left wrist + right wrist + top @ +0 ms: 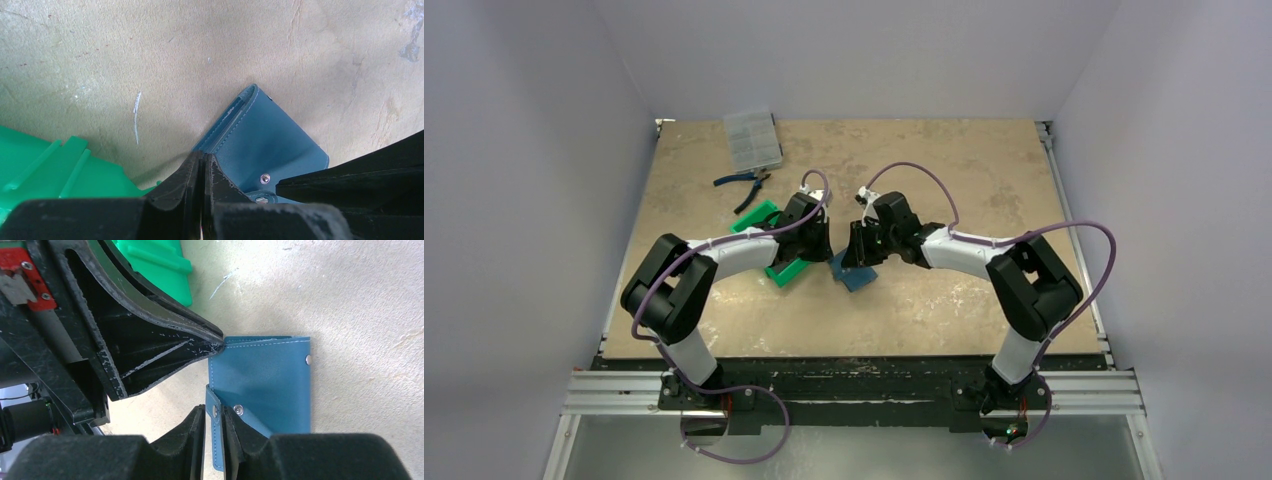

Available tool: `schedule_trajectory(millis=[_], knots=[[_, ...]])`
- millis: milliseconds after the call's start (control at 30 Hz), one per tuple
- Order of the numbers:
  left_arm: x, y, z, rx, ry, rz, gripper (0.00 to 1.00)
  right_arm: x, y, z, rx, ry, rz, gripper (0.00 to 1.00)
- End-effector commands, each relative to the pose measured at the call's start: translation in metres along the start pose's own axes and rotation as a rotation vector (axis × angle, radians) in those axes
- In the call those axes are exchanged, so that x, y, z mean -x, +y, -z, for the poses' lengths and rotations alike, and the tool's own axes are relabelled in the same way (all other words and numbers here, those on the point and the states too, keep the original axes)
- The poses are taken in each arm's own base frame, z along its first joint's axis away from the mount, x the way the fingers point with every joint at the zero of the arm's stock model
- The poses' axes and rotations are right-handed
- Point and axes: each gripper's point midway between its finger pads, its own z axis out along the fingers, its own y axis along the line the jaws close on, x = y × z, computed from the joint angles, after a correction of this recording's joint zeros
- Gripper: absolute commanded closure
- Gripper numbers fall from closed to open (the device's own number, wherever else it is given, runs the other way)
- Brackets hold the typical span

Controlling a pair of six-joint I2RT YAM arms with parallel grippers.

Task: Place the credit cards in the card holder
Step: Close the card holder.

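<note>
Right pincer (pixel 215 414) stood with its jaws parted a little over the blue wallet (pixel 265 380). The clasp tab (pixel 218 445) showed in the narrow gap between them, and no firm grip on it could be made out. Left pincer (pixel 202 161) was clenched tight, its tip touching the wallet's stitched corner; whether it nipped any leather could not be told.

The wallet lay folded flat on the surface (pixel 360 315), just below the middle of the top view, between the two pincers and right of the green tray (pixel 155 260). In the right wrist view the tab hung loose at the wallet's left edge, its length running up and down the frame in line with the right fingers.

Both arms were at the wallet, the right one squarely over the tab. No cards showed anywhere, so the pockets probably had to be opened first, lifting at that tab edge.
</note>
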Motion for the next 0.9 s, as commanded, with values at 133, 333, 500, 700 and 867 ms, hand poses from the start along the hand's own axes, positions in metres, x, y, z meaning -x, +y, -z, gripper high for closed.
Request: schedule_trajectory(millis=[133, 333, 500, 700, 867], knots=[[0.002, -0.001, 0.0, -0.018, -0.007, -0.021, 1.0, 0.008, 0.007, -0.001, 0.027, -0.015, 0.015, 0.74], [0.002, -0.002, 0.0, -0.024, -0.006, -0.02, 1.0, 0.004, 0.005, -0.004, 0.03, -0.003, 0.01, 0.73], [0.004, -0.004, 0.0, -0.03, -0.008, -0.021, 1.0, 0.002, 0.003, -0.006, 0.027, 0.004, 0.007, 0.7], [0.002, -0.003, 0.0, -0.031, -0.004, -0.02, 1.0, 0.002, 0.003, -0.006, 0.028, 0.004, 0.007, 0.73], [0.002, -0.003, 0.0, -0.03, -0.005, -0.022, 1.0, 0.004, 0.005, -0.003, 0.031, -0.004, 0.011, 0.88]])
